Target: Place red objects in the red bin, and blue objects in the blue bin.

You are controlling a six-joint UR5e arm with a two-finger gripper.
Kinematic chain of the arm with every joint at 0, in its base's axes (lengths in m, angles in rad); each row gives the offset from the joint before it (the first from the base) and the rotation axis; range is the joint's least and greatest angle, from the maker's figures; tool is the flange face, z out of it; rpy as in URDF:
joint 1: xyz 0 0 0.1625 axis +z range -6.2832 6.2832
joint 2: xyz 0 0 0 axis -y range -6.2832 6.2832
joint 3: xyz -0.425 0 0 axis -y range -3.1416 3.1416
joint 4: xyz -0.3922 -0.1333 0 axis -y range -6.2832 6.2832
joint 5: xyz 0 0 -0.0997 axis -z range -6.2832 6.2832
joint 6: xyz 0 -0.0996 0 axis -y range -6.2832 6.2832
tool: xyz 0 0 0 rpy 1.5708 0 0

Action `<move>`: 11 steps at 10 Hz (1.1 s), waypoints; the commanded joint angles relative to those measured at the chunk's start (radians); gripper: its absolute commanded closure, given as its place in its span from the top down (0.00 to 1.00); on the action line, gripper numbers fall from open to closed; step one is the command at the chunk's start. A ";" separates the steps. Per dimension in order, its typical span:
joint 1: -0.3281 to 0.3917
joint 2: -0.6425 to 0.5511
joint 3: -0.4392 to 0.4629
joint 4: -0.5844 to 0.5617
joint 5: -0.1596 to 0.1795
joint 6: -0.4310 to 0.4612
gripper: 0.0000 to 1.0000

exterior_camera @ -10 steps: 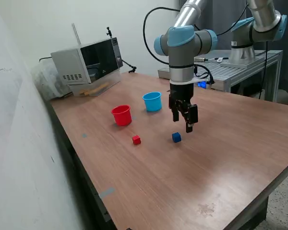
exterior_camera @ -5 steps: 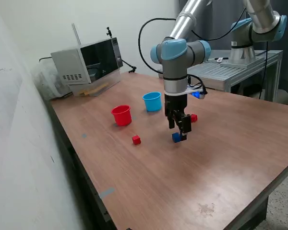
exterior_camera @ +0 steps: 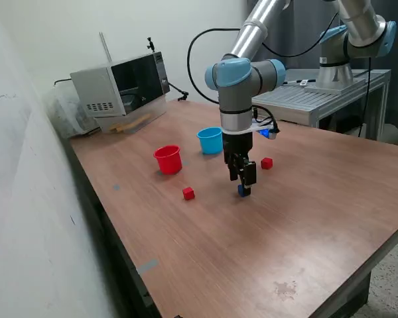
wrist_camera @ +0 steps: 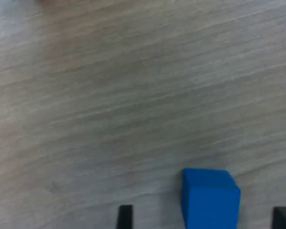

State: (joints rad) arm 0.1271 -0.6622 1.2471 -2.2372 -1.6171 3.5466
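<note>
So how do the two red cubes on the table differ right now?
One red cube lies near the red cup, on the exterior view's left of the hand; the other red cube lies on the hand's right, farther from that cup. The first sits clear of the arm; the second sits just beyond it, nearer the blue cup. Both look the same size and colour, and both rest on the table, outside any cup.

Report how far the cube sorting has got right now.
Nothing shows as sorted from here; the inside of the red cup and blue cup is not visible. In hand: the gripper is down at the blue cube, which sits between the open fingers on the table, not yet gripped. Left: two red cubes lying on the table.
</note>
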 commanded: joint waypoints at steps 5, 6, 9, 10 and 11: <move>0.002 -0.011 0.002 0.007 0.002 -0.063 0.00; 0.003 -0.060 0.005 0.025 0.002 -0.070 0.00; 0.000 -0.282 0.133 0.070 0.000 -0.104 0.00; -0.047 -0.310 0.156 0.070 -0.001 -0.121 0.00; -0.111 -0.318 0.199 0.082 -0.006 -0.127 0.00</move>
State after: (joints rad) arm 0.0834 -0.9407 1.3909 -2.1695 -1.6188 3.4343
